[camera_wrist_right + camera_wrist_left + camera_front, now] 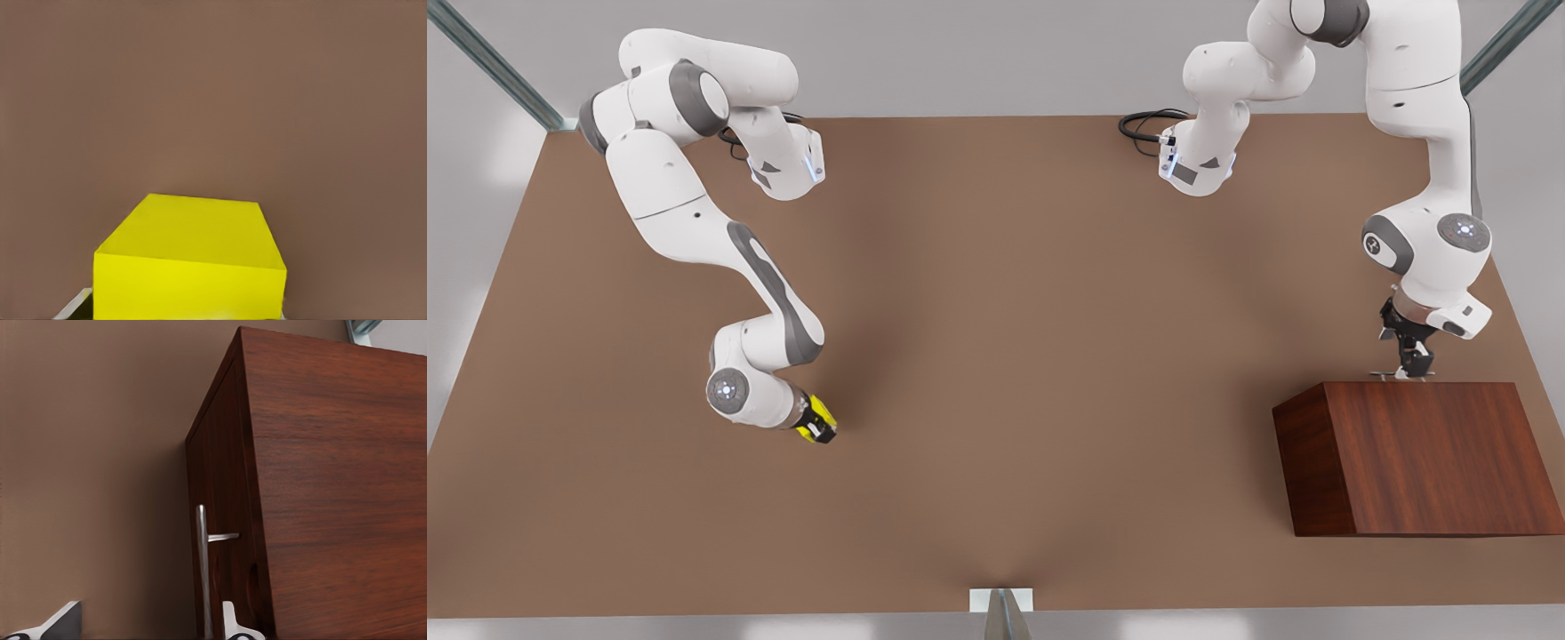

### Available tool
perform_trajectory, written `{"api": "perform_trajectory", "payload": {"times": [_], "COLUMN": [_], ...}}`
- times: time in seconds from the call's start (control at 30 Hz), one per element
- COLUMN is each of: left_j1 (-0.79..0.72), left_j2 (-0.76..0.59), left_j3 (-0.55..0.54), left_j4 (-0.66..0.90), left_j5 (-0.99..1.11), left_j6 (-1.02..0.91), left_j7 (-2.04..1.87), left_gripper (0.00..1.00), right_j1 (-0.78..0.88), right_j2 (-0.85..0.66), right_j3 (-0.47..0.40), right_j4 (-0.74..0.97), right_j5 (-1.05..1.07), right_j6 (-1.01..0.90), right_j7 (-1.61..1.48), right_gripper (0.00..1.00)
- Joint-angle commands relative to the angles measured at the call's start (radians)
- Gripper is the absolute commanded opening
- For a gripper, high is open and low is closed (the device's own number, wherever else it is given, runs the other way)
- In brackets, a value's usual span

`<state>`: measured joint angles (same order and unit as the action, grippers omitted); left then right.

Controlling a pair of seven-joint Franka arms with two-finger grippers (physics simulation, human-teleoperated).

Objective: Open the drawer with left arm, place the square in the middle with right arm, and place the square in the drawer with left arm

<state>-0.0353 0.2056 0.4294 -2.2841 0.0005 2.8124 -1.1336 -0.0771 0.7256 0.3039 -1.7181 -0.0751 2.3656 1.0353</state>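
Front view: a matte brown worktop [996,356] carries a boxy cabinet [1423,458] of dark reddish-brown wood grain, standing near the edge at the front view's right. The drawer [223,520] front, same wood with fine horizontal figure, sits flush in the cabinet's face, closed. Its handle [202,567] is a thin silver bar on a short silver post.

Left gripper [1409,360], black, is at the cabinet's far face, on the handle. In the left wrist view its jaws stand apart, one pale fingertip [233,623] between the bar and the drawer front, the other [57,623] well out over the worktop; the bar lies between them, not clamped.

Right gripper [816,422], black, is low over the worktop toward the edge at the front view's left, well apart from the cabinet. The square [818,420], a bright yellow plain-faced block with crisp edges, sits between its jaws, which are closed on it. The right wrist view shows the square [190,267] close up, smooth and unmarked, with bare brown worktop beyond. Whether it touches the worktop cannot be told.

Both arms are white with grey joint covers.
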Motion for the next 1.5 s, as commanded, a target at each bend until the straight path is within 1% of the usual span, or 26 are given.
{"api": "perform_trajectory", "payload": {"times": [0.0, 0.2, 0.23, 0.33, 0.43, 0.6, 0.67, 0.7, 0.87, 0.9, 1.0, 1.07, 1.2, 1.3, 1.33, 1.4, 1.47], "left_j1": [0.0, 0.0, 0.0, 0.0, 0.0, 0.0, 0.002, 0.002, 0.002, 0.002, 0.002, 0.002, 0.002, 0.002, 0.002, 0.002, 0.002], "left_j2": [0.0, 0.0, 0.0, -0.014, -0.023, -0.029, -0.035, -0.038, -0.052, -0.052, -0.066, -0.077, -0.083, -0.083, -0.084, -0.091, -0.1], "left_j3": [0.0, 0.002, 0.0, 0.002, 0.005, 0.008, 0.009, 0.011, 0.012, 0.014, 0.018, 0.029, 0.043, 0.043, 0.043, 0.043, 0.043], "left_j4": [0.0, -0.003, -0.003, -0.003, -0.003, -0.005, -0.005, -0.005, -0.003, -0.003, -0.003, -0.003, -0.003, -0.003, -0.003, -0.003, -0.002], "left_j5": [0.0, 0.0, 0.0, 0.0, 0.0, 0.001, 0.004, 0.006, 0.01, 0.013, 0.029, 0.046, 0.067, 0.07, 0.07, 0.07, 0.07], "left_j6": [-0.001, -0.019, -0.028, -0.068, -0.09, -0.123, -0.139, -0.154, -0.197, -0.202, -0.231, -0.255, -0.274, -0.297, -0.303, -0.324, -0.35], "left_j7": [0.0, 0.0, 0.0, -0.002, -0.002, 0.0, 0.0, 0.0, 0.002, 0.002, 0.002, 0.002, 0.0, 0.0, 0.0, 0.0, 0.0], "left_gripper": [1.0, 1.0, 1.0, 1.0, 1.0, 1.0, 1.0, 1.0, 1.0, 1.0, 1.0, 1.0, 1.0, 1.0, 1.0, 1.0, 1.0], "right_j1": [0.0, 0.0, 0.0, 0.0, 0.002, 0.023, 0.056, 0.069, 0.207, 0.255, 0.361, 0.413, 0.54, 0.626, 0.651, 0.755, 0.801], "right_j2": [0.0, 0.009, 0.008, 0.006, 0.006, -0.005, -0.032, -0.046, -0.112, -0.121, -0.114, -0.094, 0.014, 0.116, 0.144, 0.209, 0.279], "right_j3": [0.0, -0.012, -0.012, -0.012, -0.012, -0.016, -0.017, -0.017, -0.016, -0.014, -0.006, -0.005, -0.011, -0.016, -0.017, -0.088, -0.094], "right_j4": [0.0, -0.006, -0.005, -0.003, 0.0, 0.006, 0.011, 0.025, 0.068, 0.084, 0.183, 0.233, 0.439, 0.601, 0.649, 0.755, 0.842], "right_j5": [0.0, -0.021, -0.021, -0.021, -0.021, -0.02, -0.018, -0.017, -0.017, -0.02, -0.012, -0.008, -0.012, -0.015, -0.015, -0.012, -0.011], "right_j6": [0.006, 0.037, 0.035, 0.035, 0.035, 0.024, 0.015, -0.023, -0.143, -0.164, -0.275, -0.281, -0.353, -0.353, -0.351, -0.351, -0.348], "right_j7": [0.0, 0.0, 0.002, 0.002, 0.0, 0.008, 0.069, 0.1, 0.282, 0.33, 0.399, 0.43, 0.508, 0.644, 0.655, 0.756, 0.821], "right_gripper": [0.81, 0.8, 0.76, 0.74, 0.66, 0.65, 0.65, 0.65, 0.65, 0.65, 0.65, 0.65, 0.65, 0.65, 0.63, 0.63, 0.63]}}
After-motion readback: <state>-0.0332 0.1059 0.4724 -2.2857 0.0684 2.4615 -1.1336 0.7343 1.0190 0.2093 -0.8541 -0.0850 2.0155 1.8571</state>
